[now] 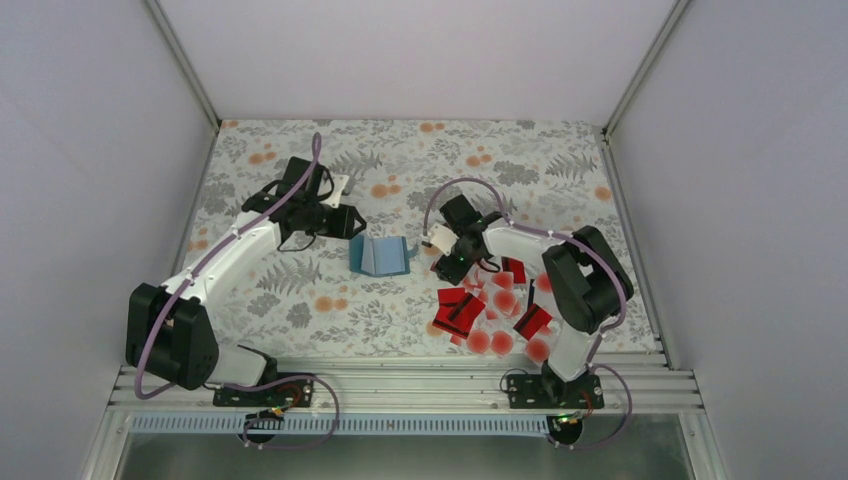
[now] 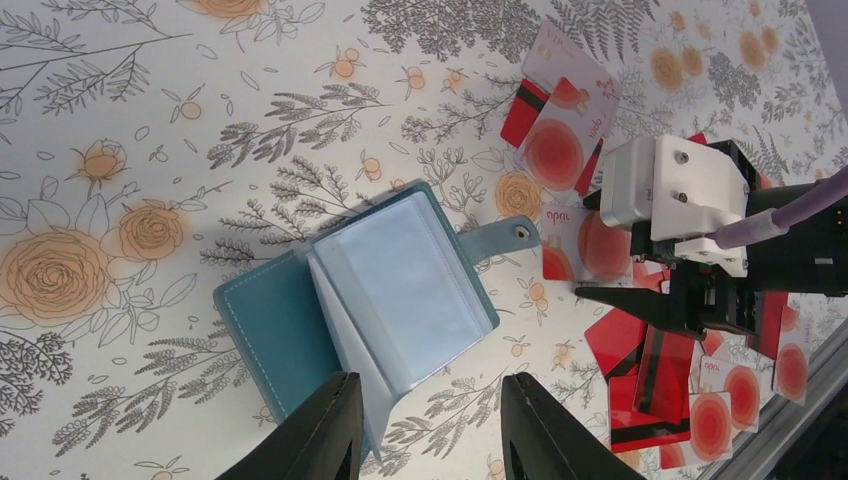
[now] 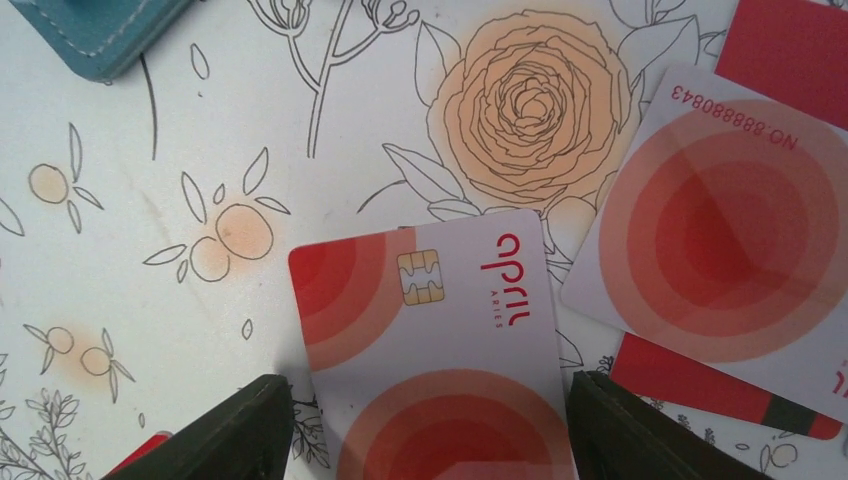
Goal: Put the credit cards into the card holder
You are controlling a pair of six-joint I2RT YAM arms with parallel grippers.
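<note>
The card holder lay opened out on the flowered tablecloth, just left of the middle of the overhead picture. In the left wrist view its teal cover was spread flat, its clear pockets faced up, and its snap tab pointed to the right. The credit cards lay in a loose, overlapping heap to the right of the holder and lower in the overhead frame. Some were solid red with a black stripe and others pale with a large red dot. One pale card with a chip lay apart from the heap at its upper left edge, between the heap and the holder. The right gripper was over this card with its jaws spread about as wide as the card. The card's right edge met the inner face of a finger, but a gap showed at its left edge. A second pale card lay just right of it, over a red one. A corner of the holder showed at the upper left of that view. The left gripper stood at the holder's left end in the overhead picture. Its jaws were partly open with nothing held, and the holder's near edge showed between the fingertips.
</note>
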